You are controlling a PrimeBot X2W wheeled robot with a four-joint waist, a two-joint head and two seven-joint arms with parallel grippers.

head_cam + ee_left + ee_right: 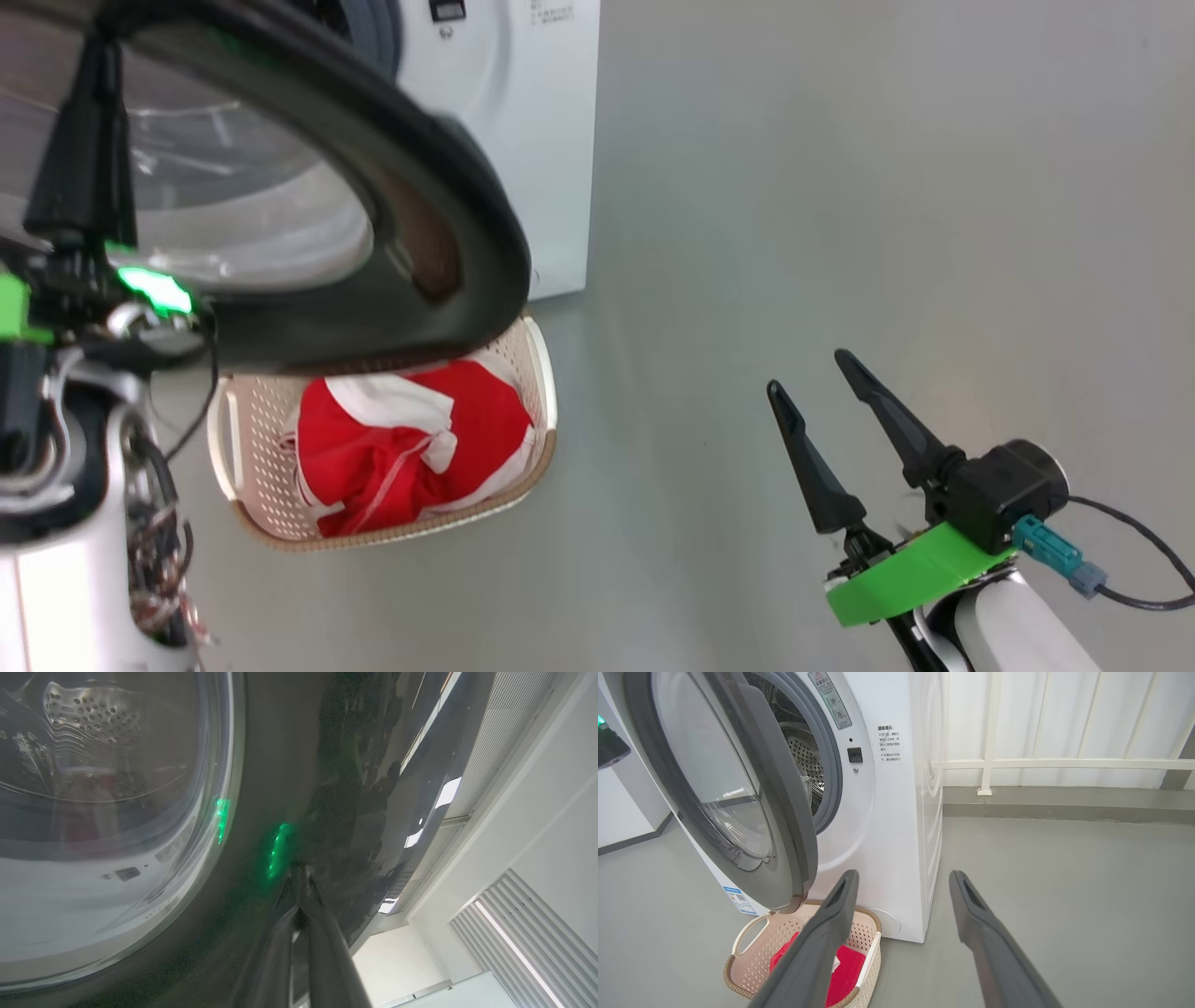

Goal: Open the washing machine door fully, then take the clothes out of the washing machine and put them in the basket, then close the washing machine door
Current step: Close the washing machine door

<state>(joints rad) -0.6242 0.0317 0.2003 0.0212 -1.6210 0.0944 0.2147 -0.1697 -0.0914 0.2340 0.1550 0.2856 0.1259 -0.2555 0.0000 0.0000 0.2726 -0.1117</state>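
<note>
The washing machine door (448, 205) stands partly open and swung out over the basket (541, 373). Its black rim (289, 765) and glass bowl fill the left wrist view. My left gripper (93, 84) is shut, and its fingertips (299, 877) touch the door's glossy outer rim with nothing held between them. The red clothes (401, 448) with white trim lie in the cream basket (742, 933) on the floor, in front of the white washing machine (896, 835). My right gripper (807, 371) hangs open and empty over bare floor, to the right of the basket. The steel drum (803, 760) shows behind the door (784, 812).
Grey floor (840, 187) stretches to the right of the washing machine. A white railing (990, 732) above a low grey curb runs along the back. A white wall with slatted vents (514, 933) appears past the door's edge in the left wrist view.
</note>
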